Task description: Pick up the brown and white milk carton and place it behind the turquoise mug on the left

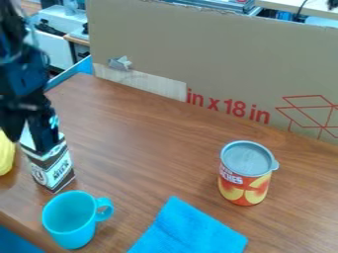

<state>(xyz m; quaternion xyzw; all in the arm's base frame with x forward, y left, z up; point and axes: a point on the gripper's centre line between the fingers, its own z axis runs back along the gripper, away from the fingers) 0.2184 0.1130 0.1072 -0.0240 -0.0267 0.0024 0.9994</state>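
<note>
At the bottom of the frame, a turquoise mug (68, 220) and a blue cloth (187, 231) are lying nearest. Beyond the mug, at left, the black gripper (29, 140) is hanging at the top of an upright milk carton (53, 169), its grip impossible to tell; a peach can (245, 181) is standing at right, before the cardboard (218, 54).

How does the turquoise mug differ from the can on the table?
The mug is plain turquoise; the can has a printed red and yellow label. The mug is open at the top, while the can has a grey lid. The mug has a handle, the can none. Both stand upright on the table.
</note>
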